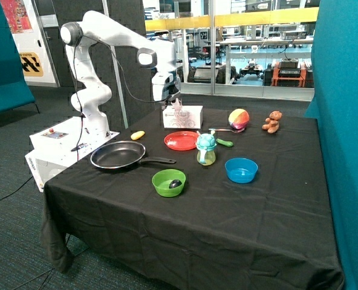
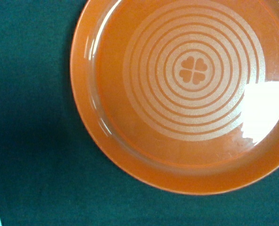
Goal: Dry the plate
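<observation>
The red plate (image 1: pixel 181 140) lies flat on the black tablecloth, between the frying pan and the sippy cup. In the wrist view the plate (image 2: pixel 191 94) fills most of the picture, seen from above, with pale rings and a clover mark in its middle and a bright glare patch near its rim. My gripper (image 1: pixel 172 96) hangs above the table's far side, just over the white tissue box (image 1: pixel 183 116) and its sticking-up tissue (image 1: pixel 178 106), a little beyond the plate. The gripper does not show in the wrist view.
A black frying pan (image 1: pixel 118 155), a green bowl (image 1: pixel 169 182) with a dark object in it, a blue bowl (image 1: pixel 240 170), a sippy cup (image 1: pixel 206 149), a green cucumber (image 1: pixel 222 142), a coloured ball (image 1: pixel 238 118), a teddy (image 1: pixel 272 122) and a yellow item (image 1: pixel 137 135) stand around.
</observation>
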`<state>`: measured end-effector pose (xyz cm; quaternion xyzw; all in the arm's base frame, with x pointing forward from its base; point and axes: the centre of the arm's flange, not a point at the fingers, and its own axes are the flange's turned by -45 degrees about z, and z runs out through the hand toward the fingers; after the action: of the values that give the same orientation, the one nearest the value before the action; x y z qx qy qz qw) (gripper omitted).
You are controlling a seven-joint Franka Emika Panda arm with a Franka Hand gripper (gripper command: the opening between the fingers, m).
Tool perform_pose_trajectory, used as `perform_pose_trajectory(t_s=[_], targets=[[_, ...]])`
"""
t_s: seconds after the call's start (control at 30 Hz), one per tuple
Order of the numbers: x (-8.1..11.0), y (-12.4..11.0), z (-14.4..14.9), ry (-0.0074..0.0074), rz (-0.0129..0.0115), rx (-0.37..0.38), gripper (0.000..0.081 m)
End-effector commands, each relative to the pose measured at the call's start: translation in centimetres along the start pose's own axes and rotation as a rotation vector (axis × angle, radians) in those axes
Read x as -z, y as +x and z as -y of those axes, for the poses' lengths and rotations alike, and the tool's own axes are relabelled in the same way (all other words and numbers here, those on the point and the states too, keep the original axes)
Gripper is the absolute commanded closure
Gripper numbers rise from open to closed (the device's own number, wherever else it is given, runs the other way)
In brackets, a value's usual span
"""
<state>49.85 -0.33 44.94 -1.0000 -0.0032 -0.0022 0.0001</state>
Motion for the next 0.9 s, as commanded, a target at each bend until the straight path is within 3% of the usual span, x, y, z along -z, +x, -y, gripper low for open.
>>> perform_pose_trajectory(t_s=[0.0,0.07,0.1,0.13,0.17,0.23,0.87], targets=[[0.1,0.2,0.3,0.0000,0.0044,0.101,0.0000],[0.1,0.0,0.7,0.0000,0.0044,0.110,0.0000],[0.1,0.0,0.8,0.0000,0.0044,0.111,0.0098],[0.1,-0.1,1.0,0.0000,0.0044,0.115,0.0308],[0.1,-0.1,1.2,0.0000,0.0044,0.118,0.0412],[0.1,-0.2,1.6,0.0000,0.0044,0.124,0.0490],[-0.2,-3.5,10.3,0.0004,0.0044,0.267,0.0518]])
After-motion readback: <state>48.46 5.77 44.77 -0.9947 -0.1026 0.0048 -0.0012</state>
